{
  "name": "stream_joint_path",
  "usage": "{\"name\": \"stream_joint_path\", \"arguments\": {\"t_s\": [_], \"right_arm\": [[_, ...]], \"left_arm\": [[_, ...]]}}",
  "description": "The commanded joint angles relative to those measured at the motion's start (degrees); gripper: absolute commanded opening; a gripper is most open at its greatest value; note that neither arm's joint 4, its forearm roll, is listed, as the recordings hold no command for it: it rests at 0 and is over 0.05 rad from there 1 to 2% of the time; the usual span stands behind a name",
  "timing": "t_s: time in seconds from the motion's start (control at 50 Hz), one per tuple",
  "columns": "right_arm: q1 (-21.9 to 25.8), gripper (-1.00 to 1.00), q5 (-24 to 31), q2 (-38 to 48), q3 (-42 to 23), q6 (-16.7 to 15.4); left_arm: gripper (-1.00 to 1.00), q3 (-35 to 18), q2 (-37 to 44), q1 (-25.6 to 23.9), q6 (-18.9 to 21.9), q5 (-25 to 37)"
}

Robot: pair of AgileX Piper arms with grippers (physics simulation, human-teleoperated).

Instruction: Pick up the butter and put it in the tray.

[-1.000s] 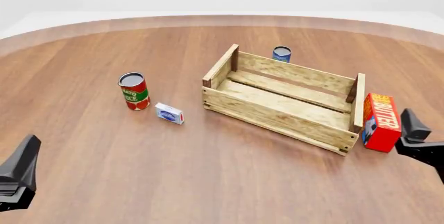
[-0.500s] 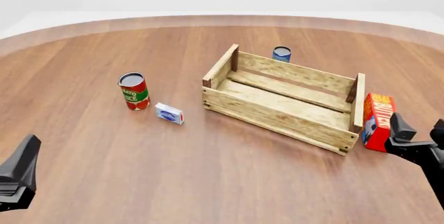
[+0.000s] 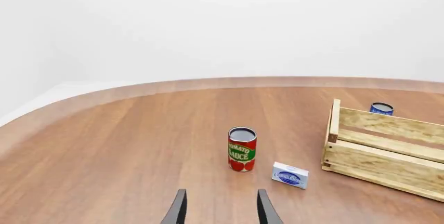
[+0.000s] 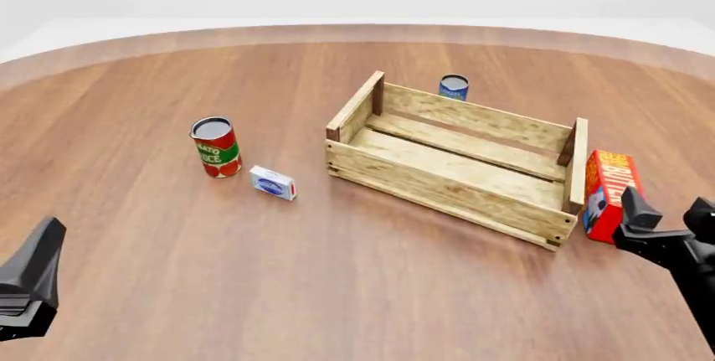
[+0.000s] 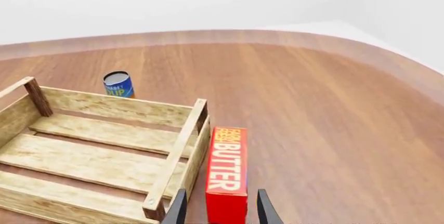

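The butter [image 4: 607, 193], a red-orange carton with white "BUTTER" lettering, lies flat on the table just outside the right end of the tray [image 4: 447, 198], a large wooden slat crate. My right gripper [image 4: 668, 206] is open right behind the butter on the near side. In the right wrist view the butter [image 5: 227, 169] sits centred between the two open fingers of the right gripper [image 5: 222, 211], next to the tray's end wall [image 5: 177, 156]. My left gripper [image 4: 43, 248] is open and empty at the near left, far from both; it also shows in the left wrist view [image 3: 222, 211].
A tomato sauce can [image 4: 216, 147] and a small white-and-blue box [image 4: 273, 183] stand left of the tray. A blue can [image 4: 454, 86] stands behind the tray's far wall. The tray's inside holds nothing.
My right gripper has moved left toward the butter, so its fingers now line up on either side of the carton. The left arm and all objects have not moved.
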Motion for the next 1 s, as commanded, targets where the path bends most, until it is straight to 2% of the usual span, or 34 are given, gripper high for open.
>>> {"name": "stream_joint_path", "arguments": {"t_s": [0.02, 0.48, 1.0], "right_arm": [[-0.28, 1.0, -0.48, 1.1, -0.02, 0.31], [-0.69, 1.0, -0.49, 2.84, -0.51, 0.75], [-0.78, 1.0, -0.49, 8.57, -4.6, 0.98]], "left_arm": [[1.0, 0.0, 0.0, 0.0, 0.0, 0.0], [1.0, 0.0, 0.0, 0.0, 0.0, 0.0], [1.0, 0.0, 0.0, 0.0, 0.0, 0.0]]}}
